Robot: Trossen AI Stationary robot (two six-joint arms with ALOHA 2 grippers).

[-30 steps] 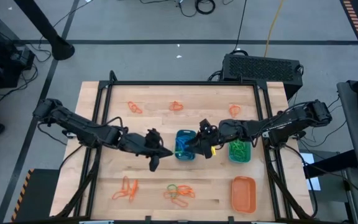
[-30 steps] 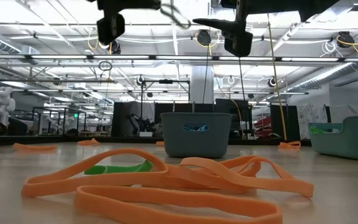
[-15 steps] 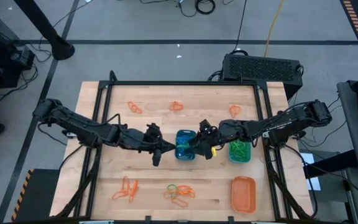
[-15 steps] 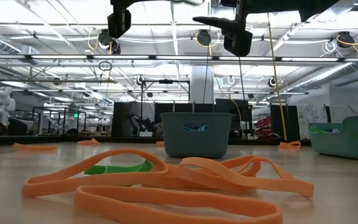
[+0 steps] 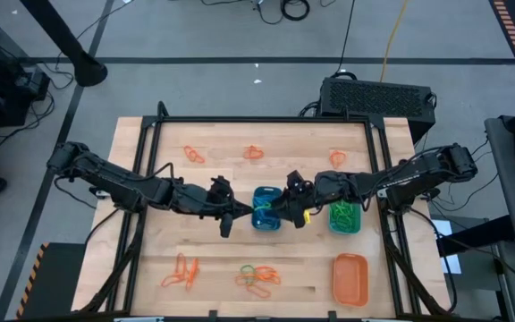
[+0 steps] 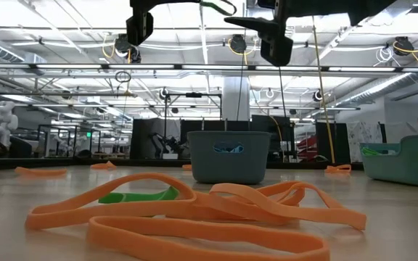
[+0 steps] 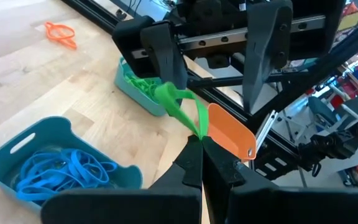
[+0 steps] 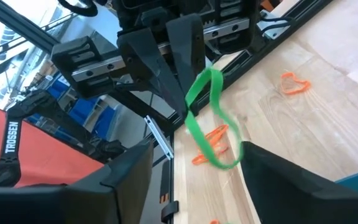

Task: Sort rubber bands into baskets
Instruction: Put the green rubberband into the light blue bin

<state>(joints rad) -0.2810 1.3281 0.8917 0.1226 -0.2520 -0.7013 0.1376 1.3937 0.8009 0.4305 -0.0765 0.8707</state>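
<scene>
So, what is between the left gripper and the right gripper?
A green rubber band, pinched by the left gripper, reaches between the right gripper's open fingers; both wrist views show it.

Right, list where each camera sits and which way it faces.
High: overhead, straight down on the table; both arms show, left gripper meeting right gripper over the blue basket.
Low: at tabletop height, level across orange rubber bands; grippers hang at the top.
Left wrist: past its shut fingers pinching a green rubber band, toward the right gripper.
Right wrist: between its open fingers, at the left gripper.
Shared: both wrist views show that green band.
</scene>
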